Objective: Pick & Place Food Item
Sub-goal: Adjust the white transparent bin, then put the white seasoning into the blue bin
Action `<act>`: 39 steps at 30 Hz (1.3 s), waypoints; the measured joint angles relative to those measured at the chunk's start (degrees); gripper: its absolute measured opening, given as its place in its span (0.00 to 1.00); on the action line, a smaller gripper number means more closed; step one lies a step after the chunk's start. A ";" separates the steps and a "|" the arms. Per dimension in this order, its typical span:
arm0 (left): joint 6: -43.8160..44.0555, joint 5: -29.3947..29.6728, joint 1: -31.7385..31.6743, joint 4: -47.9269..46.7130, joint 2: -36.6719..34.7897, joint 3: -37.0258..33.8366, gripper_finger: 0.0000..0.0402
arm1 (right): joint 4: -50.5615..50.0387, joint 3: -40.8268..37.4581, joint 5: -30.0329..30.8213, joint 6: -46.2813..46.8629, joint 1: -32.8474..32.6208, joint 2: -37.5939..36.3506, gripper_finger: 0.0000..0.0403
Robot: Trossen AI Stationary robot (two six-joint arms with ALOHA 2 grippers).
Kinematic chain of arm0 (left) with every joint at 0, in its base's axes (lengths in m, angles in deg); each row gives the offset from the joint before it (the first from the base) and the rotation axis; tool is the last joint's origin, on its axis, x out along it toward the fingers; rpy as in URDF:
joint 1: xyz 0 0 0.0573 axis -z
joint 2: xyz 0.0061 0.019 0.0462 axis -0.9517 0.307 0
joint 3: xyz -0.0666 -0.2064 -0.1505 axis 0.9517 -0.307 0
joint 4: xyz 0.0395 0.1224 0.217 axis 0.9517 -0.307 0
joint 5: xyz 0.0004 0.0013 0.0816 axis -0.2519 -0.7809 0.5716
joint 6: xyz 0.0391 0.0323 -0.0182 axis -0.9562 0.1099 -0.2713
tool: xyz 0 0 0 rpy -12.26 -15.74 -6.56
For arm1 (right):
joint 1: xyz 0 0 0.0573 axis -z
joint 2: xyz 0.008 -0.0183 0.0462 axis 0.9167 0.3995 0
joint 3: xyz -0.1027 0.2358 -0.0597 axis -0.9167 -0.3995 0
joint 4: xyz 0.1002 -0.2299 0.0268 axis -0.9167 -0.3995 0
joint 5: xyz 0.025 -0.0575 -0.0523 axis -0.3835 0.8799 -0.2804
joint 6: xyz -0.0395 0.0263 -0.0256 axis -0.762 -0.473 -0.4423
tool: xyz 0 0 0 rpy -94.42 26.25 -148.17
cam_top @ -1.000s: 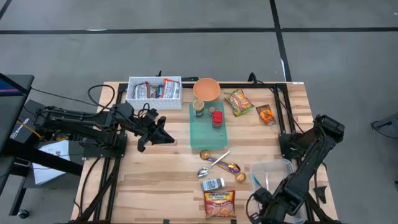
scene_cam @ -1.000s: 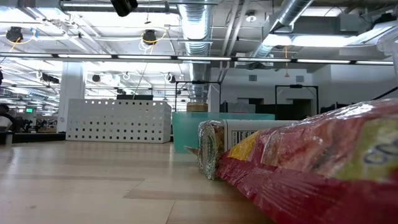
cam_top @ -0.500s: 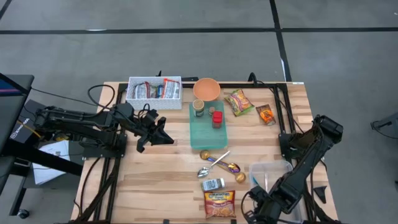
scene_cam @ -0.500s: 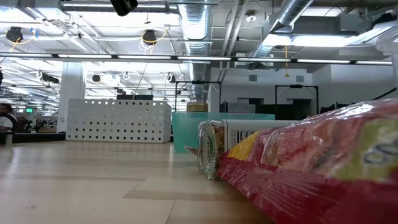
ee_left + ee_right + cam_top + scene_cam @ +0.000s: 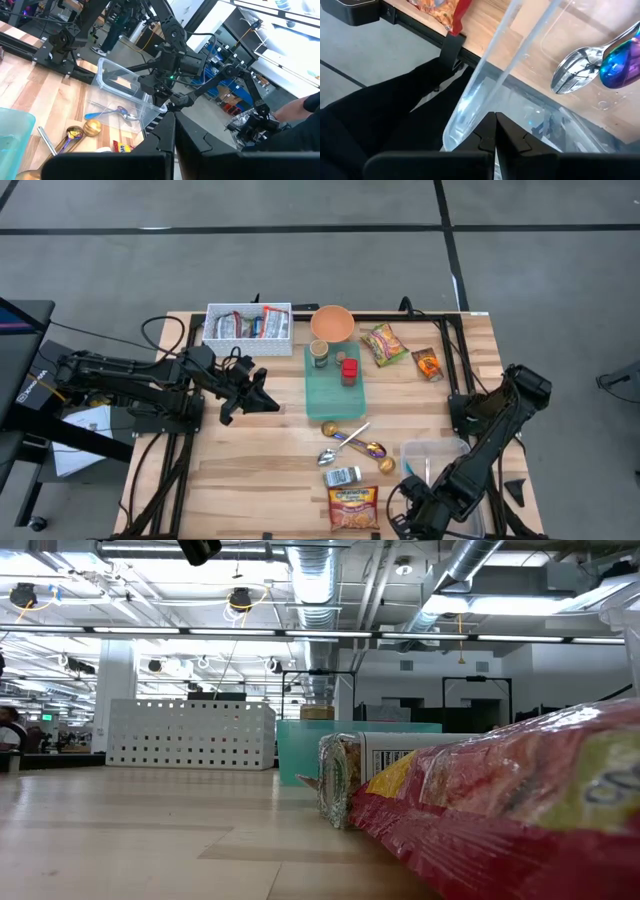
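A red noodle packet (image 5: 353, 508) lies flat at the table's near edge, with a small spice jar (image 5: 343, 476) just behind it. Both fill the low view's right side, the red packet (image 5: 500, 810) nearest. A green snack bag (image 5: 383, 345) and an orange packet (image 5: 428, 364) lie far right. A white basket (image 5: 248, 323) of packets stands at the far left. My right gripper (image 5: 407, 515) is shut, tilted down over the near left corner of a clear container (image 5: 440, 452), right of the red packet. My left gripper (image 5: 266, 402) hovers shut and level over the table's left part, holding nothing. My right gripper's shut fingertips (image 5: 495, 122) stand right at the clear container's rim (image 5: 485, 65), near its corner, coming from above and slanting down. Whether they touch the rim, I cannot tell. Nothing sits between the fingers.
A teal tray (image 5: 334, 395) with three small jars stands mid-table, an orange bowl (image 5: 332, 323) behind it. Loose spoons (image 5: 350, 442) lie between the tray and the spice jar behind the red packet. More spoons (image 5: 590, 65) lie inside the clear container. Bare wood lies near left.
My right gripper has swung a little toward the table's left along the near edge, closer to the red packet, and stays shut. Nothing on the table has moved.
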State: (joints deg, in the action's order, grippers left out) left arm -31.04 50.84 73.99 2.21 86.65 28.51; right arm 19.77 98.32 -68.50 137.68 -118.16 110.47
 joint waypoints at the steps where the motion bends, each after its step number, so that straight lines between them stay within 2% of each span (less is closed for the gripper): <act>1: 0.00 0.00 0.00 0.00 0.01 0.00 0.00 | -0.28 0.00 0.00 0.02 -0.02 -0.04 0.00; 6: 0.00 0.00 0.00 0.00 0.02 0.00 0.00 | -4.47 -0.07 1.69 1.26 -1.23 -1.54 0.00; 15: -0.41 0.11 0.00 0.00 0.00 0.00 0.00 | -17.53 -0.04 13.41 4.05 -3.32 -12.25 0.09; 20: -1.47 1.76 -0.01 0.00 0.01 0.00 0.00 | -23.30 -0.04 21.78 -3.03 0.17 -19.81 0.15; 23: -1.60 3.22 -0.02 0.00 0.02 0.00 0.00 | -24.75 -0.02 23.19 -12.30 5.01 -23.52 0.17; 30: -1.57 6.86 -0.02 0.00 0.01 0.00 0.00 | -22.94 -0.01 21.51 -40.22 23.79 -28.38 0.18; 35: -1.28 9.49 0.00 0.00 0.02 0.00 0.00 | -15.10 0.02 11.55 -59.05 37.83 -26.75 0.18; 39: -1.14 9.53 0.00 0.00 0.02 0.00 0.00 | -9.43 0.02 4.02 -68.30 45.09 -22.61 0.18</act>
State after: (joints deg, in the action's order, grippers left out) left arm -32.18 60.37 73.99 2.21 86.67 28.51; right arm 10.34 98.34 -64.48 69.38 -73.07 87.85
